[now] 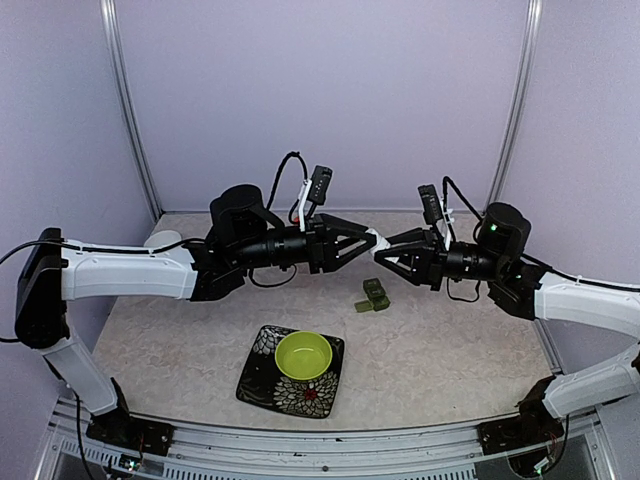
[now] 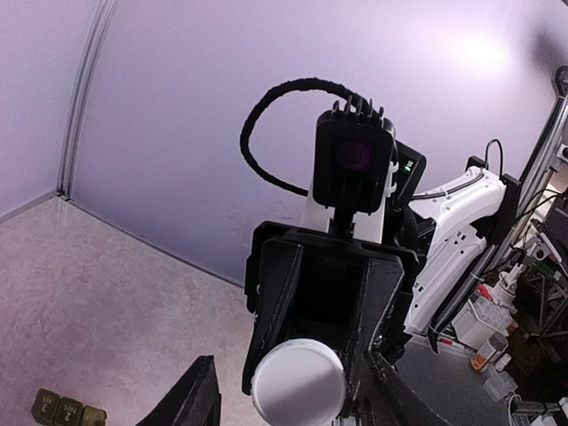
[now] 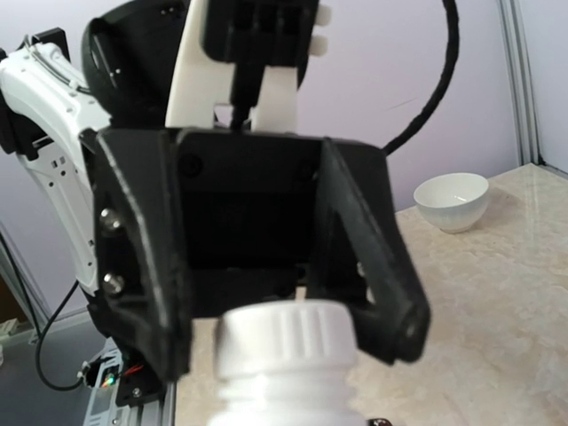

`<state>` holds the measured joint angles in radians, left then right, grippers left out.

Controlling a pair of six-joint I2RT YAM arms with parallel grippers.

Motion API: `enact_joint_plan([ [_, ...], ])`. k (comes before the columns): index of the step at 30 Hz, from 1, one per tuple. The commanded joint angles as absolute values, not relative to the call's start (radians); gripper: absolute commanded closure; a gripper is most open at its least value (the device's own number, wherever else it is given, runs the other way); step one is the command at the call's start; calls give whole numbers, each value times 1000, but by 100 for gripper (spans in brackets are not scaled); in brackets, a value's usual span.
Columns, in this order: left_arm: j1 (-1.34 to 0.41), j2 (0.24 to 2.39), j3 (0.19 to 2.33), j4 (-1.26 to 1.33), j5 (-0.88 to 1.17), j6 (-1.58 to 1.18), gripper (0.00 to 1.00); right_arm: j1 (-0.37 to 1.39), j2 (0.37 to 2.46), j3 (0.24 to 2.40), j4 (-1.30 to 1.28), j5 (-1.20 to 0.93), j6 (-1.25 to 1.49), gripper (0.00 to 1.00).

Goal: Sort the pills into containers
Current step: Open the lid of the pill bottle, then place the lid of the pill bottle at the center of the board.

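In mid-air, left arm [image 1: 130,272] and right arm [image 1: 590,300] outstretched, bottle [image 3: 284,355] between.

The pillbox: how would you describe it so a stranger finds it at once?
On the table, find the patterned plate holding the lime-green bowl near the front. Behind it, to the right, lies the pillbox. It is a short dark green strip of three square lidded cells, darker and smaller than the bowl.

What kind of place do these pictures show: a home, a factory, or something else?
Most likely a robot laboratory test cell, not a home. Plain lilac panels in a metal frame enclose one table, and the left arm and right arm are bolted at its near edge.
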<state>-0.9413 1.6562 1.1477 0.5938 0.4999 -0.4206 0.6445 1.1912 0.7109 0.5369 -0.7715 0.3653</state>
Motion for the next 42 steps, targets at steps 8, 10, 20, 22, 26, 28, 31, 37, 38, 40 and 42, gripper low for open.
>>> enact_joint_plan([
  [8,-934,1653,1150,606,493,-425,65,635,1201,711,561,-780,367,100],
  [10,-934,1652,1150,609,489,-440,67,635,1200,712,550,-777,349,100],
  [20,-937,1627,1146,583,416,-539,72,635,1188,680,532,-717,234,100],
  [22,-939,1621,1148,571,403,-559,72,635,1195,676,535,-704,220,100],
  [26,-945,1607,1164,520,361,-564,71,635,1201,652,569,-697,199,100],
  [28,-947,1598,1165,498,336,-553,71,635,1197,633,603,-698,193,100],
  [31,-948,1582,1162,459,288,-518,70,635,1176,599,651,-683,185,100],
  [37,-936,1567,1131,402,223,-460,68,634,1138,527,718,-626,169,100],
  [38,-927,1566,1120,401,223,-460,68,634,1134,514,730,-613,167,100],
  [40,-910,1564,1094,399,215,-457,68,634,1124,486,758,-595,166,100],
  [42,-889,1561,1060,397,205,-451,68,634,1119,461,782,-572,162,100],
])
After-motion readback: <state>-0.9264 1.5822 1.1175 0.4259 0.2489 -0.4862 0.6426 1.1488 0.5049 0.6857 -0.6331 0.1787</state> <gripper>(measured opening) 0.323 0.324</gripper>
